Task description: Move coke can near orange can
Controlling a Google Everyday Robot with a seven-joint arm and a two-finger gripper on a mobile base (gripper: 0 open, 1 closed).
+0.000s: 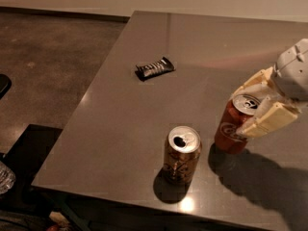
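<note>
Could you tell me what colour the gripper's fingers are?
Cream, camera view; the gripper grips the coke can.

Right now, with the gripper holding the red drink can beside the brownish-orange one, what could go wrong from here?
1. The gripper, at the right side of the grey table, has its fingers closed on the red Coca-Cola aluminium can, which looks tilted; released so, it may topple.
2. The brownish-orange aluminium can stands close by, open-topped, near the table's front edge; a nudge could knock it over or off.
</note>
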